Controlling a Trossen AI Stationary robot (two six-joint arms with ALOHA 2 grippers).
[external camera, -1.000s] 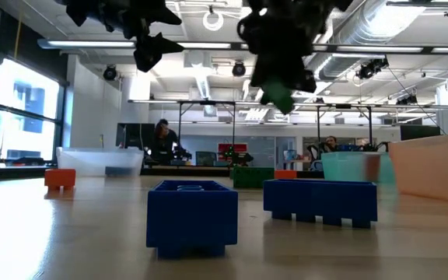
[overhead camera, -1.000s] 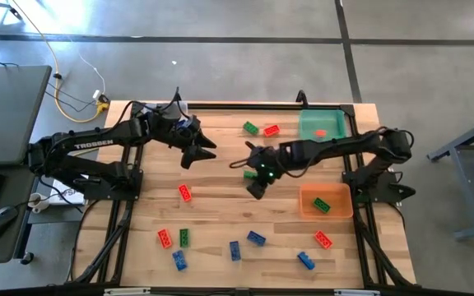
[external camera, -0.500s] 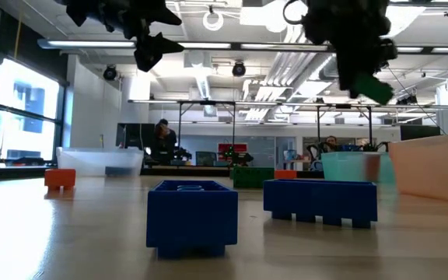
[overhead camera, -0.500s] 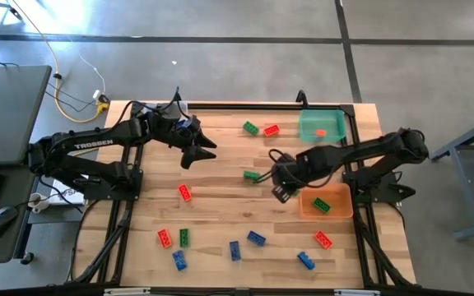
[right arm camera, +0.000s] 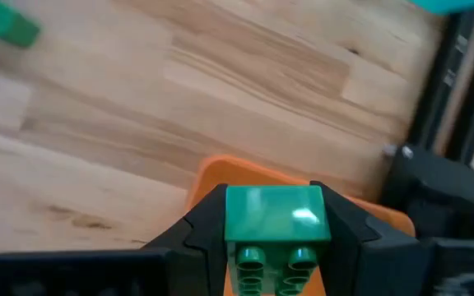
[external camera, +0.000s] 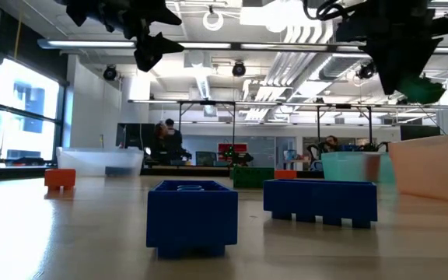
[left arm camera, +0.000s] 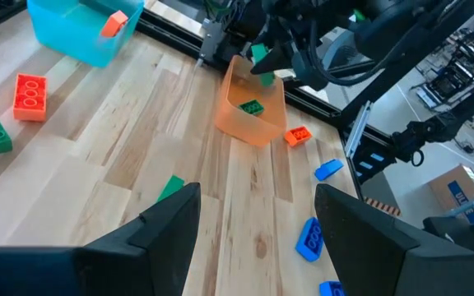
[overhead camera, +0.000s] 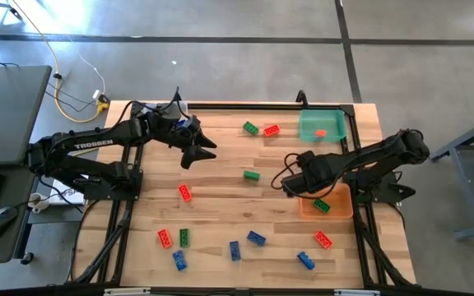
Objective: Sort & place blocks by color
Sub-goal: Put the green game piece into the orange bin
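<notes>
Three bins on table. Orange bin [overhead camera: 329, 202], right side: holds 1 green block [overhead camera: 322, 205]. Teal bin [overhead camera: 322, 126], far right corner: holds 1 red block [overhead camera: 320, 133]. Clear bin [external camera: 99, 161], seen in low view on the left: contents cannot be made out.

Right gripper [overhead camera: 313, 187]: above the far-left rim of the orange bin, jaws clamped on a green block [right arm camera: 275, 218]. In right wrist view the block sits between both fingers, studs' underside facing camera, orange bin rim directly beyond it. Block raised off table, not yet in bin.

Left gripper [overhead camera: 197, 152]: hovers over the far-left part of the table, jaws apart, nothing between them.

Loose blocks on table:
- green [overhead camera: 251, 128] and red [overhead camera: 271, 130], side by side, just left of teal bin.
- green [overhead camera: 252, 174], mid-table, left of the right gripper.
- red [overhead camera: 185, 193], centre-left.
- red [overhead camera: 164, 238] and green [overhead camera: 184, 238], near-left area; blue [overhead camera: 179, 261] just nearer.
- blue [overhead camera: 234, 251], blue [overhead camera: 256, 238], blue [overhead camera: 305, 261] along near edge.
- red [overhead camera: 323, 239], just nearer than orange bin.
</notes>
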